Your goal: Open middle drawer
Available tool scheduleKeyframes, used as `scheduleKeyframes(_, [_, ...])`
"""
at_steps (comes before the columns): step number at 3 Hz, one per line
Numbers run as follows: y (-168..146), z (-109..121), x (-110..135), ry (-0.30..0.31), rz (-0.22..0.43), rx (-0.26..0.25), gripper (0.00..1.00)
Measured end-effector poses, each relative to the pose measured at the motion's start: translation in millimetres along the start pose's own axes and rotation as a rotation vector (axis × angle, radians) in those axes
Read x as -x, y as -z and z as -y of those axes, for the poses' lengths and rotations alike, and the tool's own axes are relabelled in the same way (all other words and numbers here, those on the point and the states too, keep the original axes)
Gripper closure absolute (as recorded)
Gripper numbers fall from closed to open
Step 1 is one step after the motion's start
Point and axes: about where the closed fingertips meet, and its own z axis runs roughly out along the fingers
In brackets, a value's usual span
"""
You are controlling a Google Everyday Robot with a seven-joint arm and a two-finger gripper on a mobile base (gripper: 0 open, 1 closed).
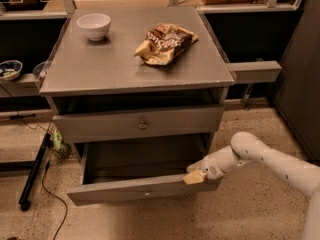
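Mid drawer pulled out, your gripper at its front's right end.
Can't tell if it's clamped on; bowl, snack bag on cabinet top.

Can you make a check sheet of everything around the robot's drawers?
Surface: grey cabinet top, holding two things.
Job's things: middle drawer is pulled well out; small round knob at the centre of its front.
Clutter: white bowl at the back left; crumpled snack bag to its right, apart from it.
Gripper: gripper sits at the right end of the middle drawer's front, at its top edge.
Cables: black cable trails on the floor left of the cabinet.
Surroundings: upper drawer pushed in; speckled floor; patterned bowl on a low shelf at far left.
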Motion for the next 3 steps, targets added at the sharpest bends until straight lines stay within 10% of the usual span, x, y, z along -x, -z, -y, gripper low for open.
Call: scheduleKeyframes(3, [3.0,2.5,3.1,-0.004,0.002,0.000,1.00])
